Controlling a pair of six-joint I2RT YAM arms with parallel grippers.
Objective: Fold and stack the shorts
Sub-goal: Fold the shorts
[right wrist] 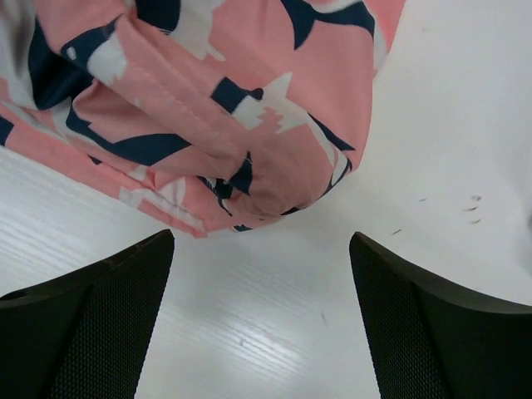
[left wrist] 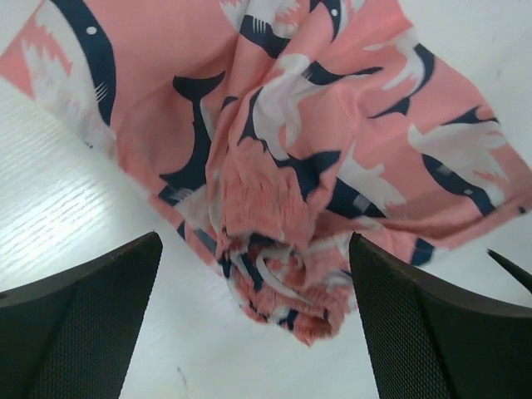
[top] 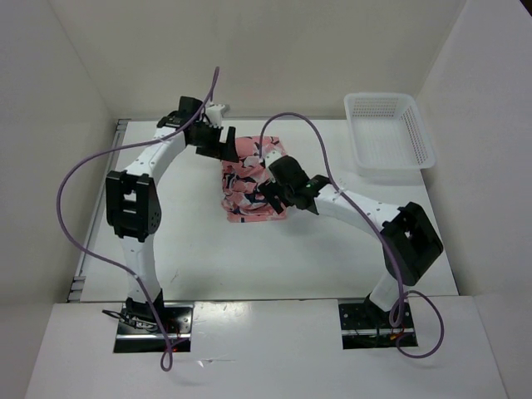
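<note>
Lying bunched at centre frame on the bench (top: 208, 258), the shorts (top: 249, 184) — soft, light, limp — look best pinched at a hem corner; left pincer (top: 218, 145) and right pincer (top: 273, 194) both gape apart, empty, at their edges.

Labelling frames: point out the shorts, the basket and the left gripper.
shorts (top: 249, 187), top external view, middle of fabric.
basket (top: 396, 165), top external view, near rim.
left gripper (left wrist: 254, 249), left wrist view, midway between fingertips.

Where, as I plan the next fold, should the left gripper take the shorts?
Probably the gathered waistband bunch of the shorts, from above: it rises thick and ridged inside the open left gripper, while the cloth around lies flatter.
</note>
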